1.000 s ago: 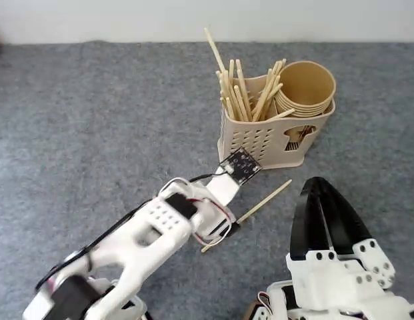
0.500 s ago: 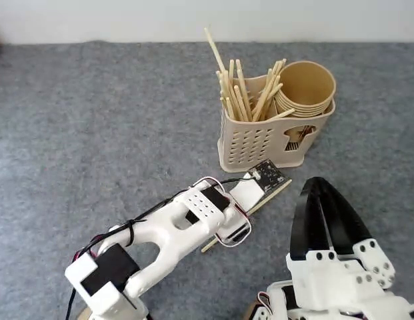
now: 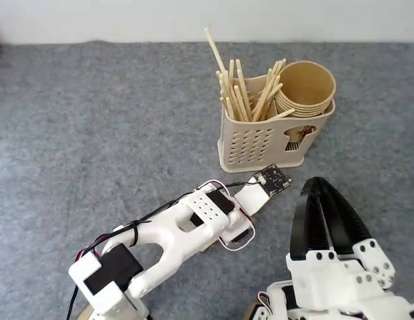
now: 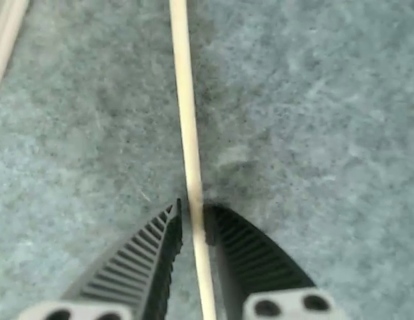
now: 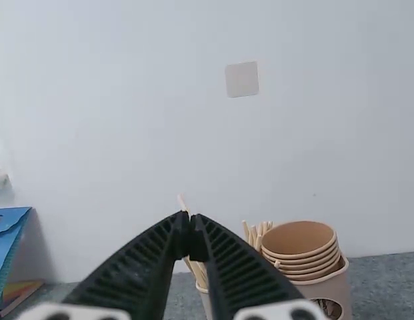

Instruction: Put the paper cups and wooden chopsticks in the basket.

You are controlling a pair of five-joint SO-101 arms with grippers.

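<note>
Lying flat on the grey counter [image 3: 93, 120], the loose chopstick [image 4: 187, 133] sits between the basket [image 3: 260, 143] and the near edge. It runs between the fingers of my left pincer [image 4: 193, 210], which stand slightly parted astride it, a sliver of gap each side. Toward the far edge, the basket holds stacked paper cups [image 3: 307, 83] and upright chopsticks [image 3: 243, 90]. My right pincer [image 3: 318, 183], closed on nothing, is by the near edge.

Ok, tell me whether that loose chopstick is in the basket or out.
Out. The chopstick lies flat on the grey mat at the left end effector, beside the basket.
</note>
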